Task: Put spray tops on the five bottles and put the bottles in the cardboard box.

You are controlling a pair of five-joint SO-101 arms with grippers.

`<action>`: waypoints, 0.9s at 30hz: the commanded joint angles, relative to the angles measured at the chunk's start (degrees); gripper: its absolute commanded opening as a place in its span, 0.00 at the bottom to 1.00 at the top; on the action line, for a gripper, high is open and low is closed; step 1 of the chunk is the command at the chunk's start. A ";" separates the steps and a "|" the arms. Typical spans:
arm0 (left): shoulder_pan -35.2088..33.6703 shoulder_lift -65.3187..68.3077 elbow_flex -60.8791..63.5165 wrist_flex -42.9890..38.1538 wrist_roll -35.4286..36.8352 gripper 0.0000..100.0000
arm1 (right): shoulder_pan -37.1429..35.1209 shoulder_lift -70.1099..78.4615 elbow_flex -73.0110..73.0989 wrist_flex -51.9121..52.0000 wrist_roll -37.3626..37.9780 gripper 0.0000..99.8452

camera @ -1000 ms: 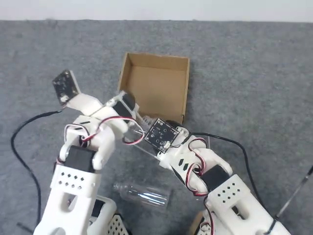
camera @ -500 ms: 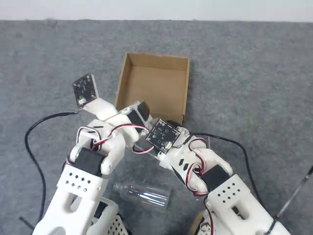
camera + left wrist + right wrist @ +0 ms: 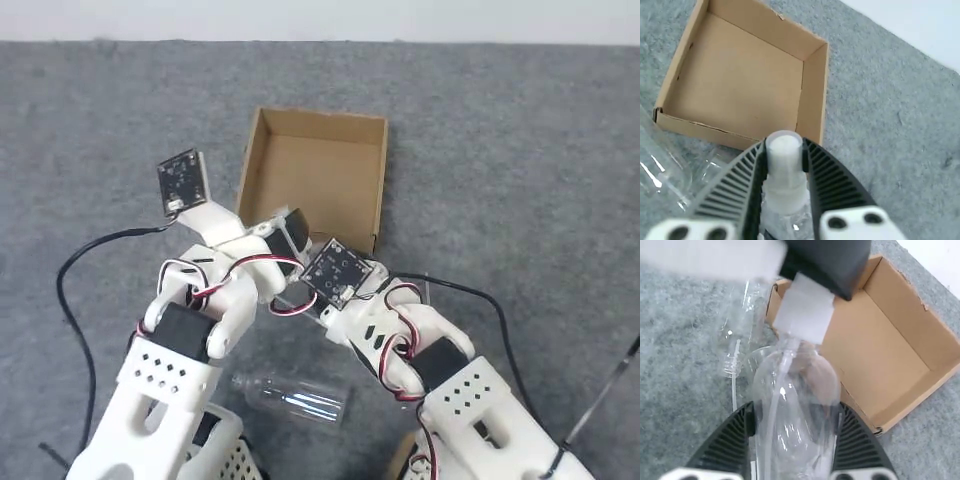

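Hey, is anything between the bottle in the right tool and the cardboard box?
Only the left tool, shut on the spray top at the neck of the bottle, on the side toward the cardboard box. Nothing else visible blocks it.

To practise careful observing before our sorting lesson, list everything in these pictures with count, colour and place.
cardboard box: one, brown, empty, beyond both grippers.
bottles: at least three, clear; one in the right gripper, one lying by the box's near corner, one by the arm bases.
spray top: one, white, in the left gripper, its tube inside the held bottle.
table cover: one, grey, under everything.
cables: two, black, one beside each arm.
left gripper: black fingers, shut on the spray top.
right gripper: black fingers, shut on a bottle.
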 commanded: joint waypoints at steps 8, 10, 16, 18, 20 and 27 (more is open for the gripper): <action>0.53 -1.58 -4.26 6.95 -2.02 0.26 | 1.89 -2.42 -0.79 -1.63 -0.97 0.01; 0.53 -1.58 -4.26 6.95 -2.02 0.29 | 1.89 -2.42 -0.79 -1.63 -0.97 0.01; 0.18 -6.77 -3.38 7.12 -1.93 0.30 | 1.98 -2.42 -0.79 -1.63 -0.97 0.01; 0.18 -10.64 -2.07 7.38 -1.93 0.30 | 1.98 -2.42 -0.79 -1.63 -0.97 0.01; 0.18 -14.77 -0.22 7.21 -1.93 0.30 | 1.98 -2.42 -0.79 -1.63 -0.97 0.01; 0.18 -27.96 7.96 2.46 -2.11 0.30 | 1.98 -2.42 -0.79 -1.63 -0.97 0.01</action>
